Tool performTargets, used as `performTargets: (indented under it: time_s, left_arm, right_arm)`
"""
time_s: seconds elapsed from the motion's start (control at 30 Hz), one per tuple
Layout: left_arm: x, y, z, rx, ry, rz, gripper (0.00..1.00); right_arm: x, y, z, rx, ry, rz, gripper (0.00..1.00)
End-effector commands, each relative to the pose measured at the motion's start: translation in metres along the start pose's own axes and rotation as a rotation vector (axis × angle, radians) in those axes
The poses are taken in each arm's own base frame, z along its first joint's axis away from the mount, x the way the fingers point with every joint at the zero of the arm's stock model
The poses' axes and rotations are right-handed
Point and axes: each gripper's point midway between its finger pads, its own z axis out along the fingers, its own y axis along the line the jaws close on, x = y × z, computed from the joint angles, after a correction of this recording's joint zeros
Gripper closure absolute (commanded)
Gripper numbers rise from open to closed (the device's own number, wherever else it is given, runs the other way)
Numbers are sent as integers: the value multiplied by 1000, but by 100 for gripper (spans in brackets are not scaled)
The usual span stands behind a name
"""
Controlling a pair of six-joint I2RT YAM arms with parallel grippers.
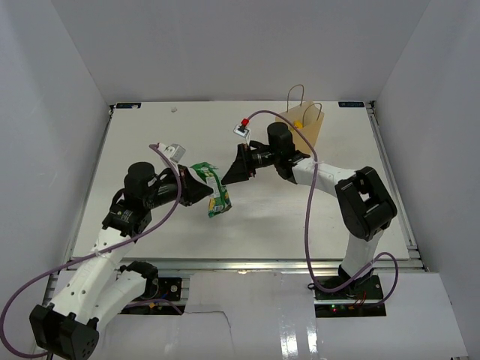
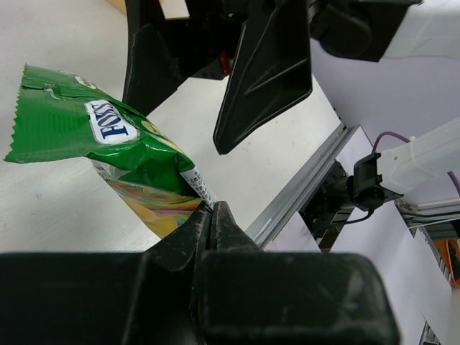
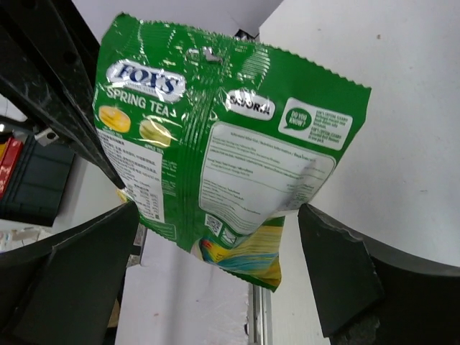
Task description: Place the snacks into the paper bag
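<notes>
A green Fox's pouch (image 1: 216, 191) hangs in the air over the middle of the table. My left gripper (image 1: 199, 187) is shut on its edge; in the left wrist view the jaws (image 2: 210, 215) pinch the pouch (image 2: 108, 162) at one corner. My right gripper (image 1: 234, 172) is open and faces the pouch from the right, close to it. In the right wrist view the pouch (image 3: 215, 158) hangs between the two spread fingers (image 3: 334, 277), not touched by them. The tan paper bag (image 1: 303, 126) stands upright at the back right, behind my right arm. Something yellow (image 1: 299, 121) shows at its mouth.
White walls close the table (image 1: 150, 142) on three sides. A metal rail (image 1: 247, 264) runs along the near edge. A purple cable (image 1: 309, 217) loops beside the right arm. A small camera with a red plug sits on the right wrist.
</notes>
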Motion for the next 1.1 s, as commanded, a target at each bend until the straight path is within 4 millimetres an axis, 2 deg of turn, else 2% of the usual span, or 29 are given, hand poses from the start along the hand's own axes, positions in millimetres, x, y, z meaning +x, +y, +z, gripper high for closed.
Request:
performTargets:
  time_s: [0.0,0.2,0.33,0.4,0.5,0.57,0.6,0.67,0.7,0.77,0.9,0.97,1.0,1.07]
  left_arm:
    - [-34,-33,-13,78,-81,60,100]
    - [-48,-45,-17,99,-104,65,100]
    - [-49,-46,-16,103,-101,61,100]
    - [-50,-46,-17,102,-105,58,100]
    - [-49,-44,-17,92,-111,57,100]
    - [-46,-42,-17,86,-111,55,100]
    - [-45,-41,-17,83,-111,52,100]
    - [-45,-40,-17,83,-113,50,100]
    - [-43,-38,-15,78,-108,47,100]
    - [-41,-36,-15,74,-106,49,100]
    - [-36,-30,-13,61,-99,52,100]
    - [-33,-28,-13,54,-93,47,100]
    - [-32,-27,-13,47,-93,45,100]
    - [-32,-27,-15,38,-98,46,100]
  right_arm:
    - [-5,26,3,-134,7,-88,3]
    - [-2,33,10,-183,17,-49,7]
    - [-12,45,13,-230,-15,-63,9]
    - [-13,51,14,-246,-13,-56,7]
    - [-16,63,11,-273,-38,-62,0]
    - [-16,67,9,-280,-35,-72,11]
    - [-14,69,9,-285,-28,-68,22]
    - [-14,73,7,-294,-25,-78,36]
    - [-14,77,5,-298,-25,-90,48]
    - [-14,81,4,-300,-26,-97,56]
    - [-16,92,1,-308,-26,-142,81]
    - [-16,92,0,-300,-17,-162,85]
    - [-17,96,0,-302,-8,-184,90]
    - [-16,91,0,-282,7,-203,92]
